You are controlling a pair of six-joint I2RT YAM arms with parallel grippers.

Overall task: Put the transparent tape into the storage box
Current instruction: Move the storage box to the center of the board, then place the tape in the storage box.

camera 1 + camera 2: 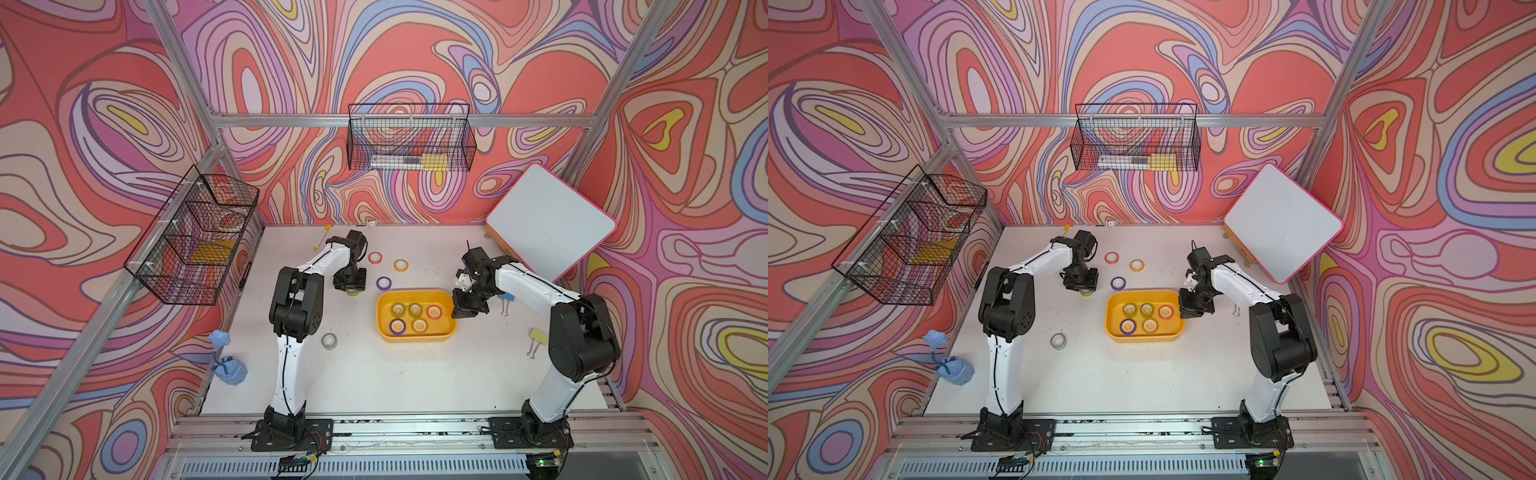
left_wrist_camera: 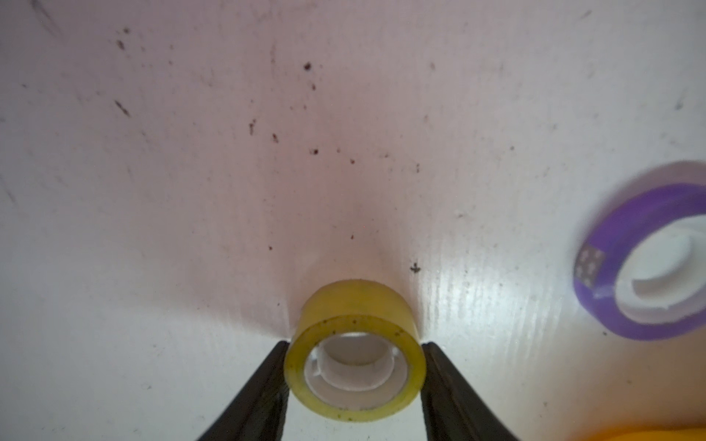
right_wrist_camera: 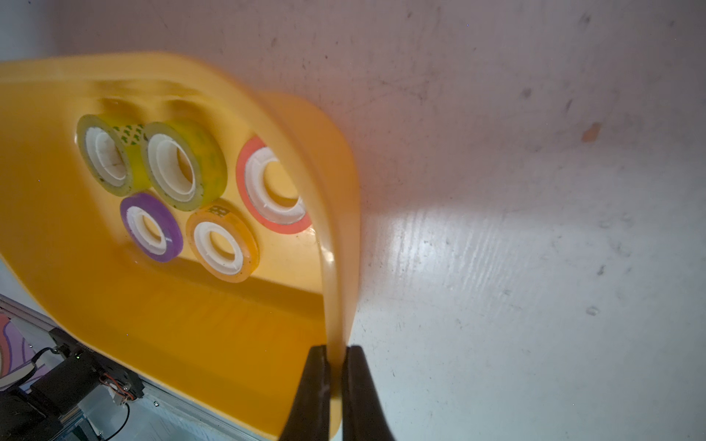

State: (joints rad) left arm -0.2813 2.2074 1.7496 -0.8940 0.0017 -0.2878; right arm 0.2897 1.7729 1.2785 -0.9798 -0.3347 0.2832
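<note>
Contact on both sides: my left gripper point(image 2: 354, 345) clasps the yellow-green translucent tape roll point(image 2: 353, 305), which lies flat midway across the white table point(image 1: 374, 374), outside the shallow yellow-orange plastic storage box point(image 1: 411, 337). My right gripper point(image 3: 336, 351) pinches that box's right end wall, jaws nearly closed.

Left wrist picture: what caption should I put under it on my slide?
The left tool pinches a yellow tape roll on the white table, a purple roll lying nearby.
</note>
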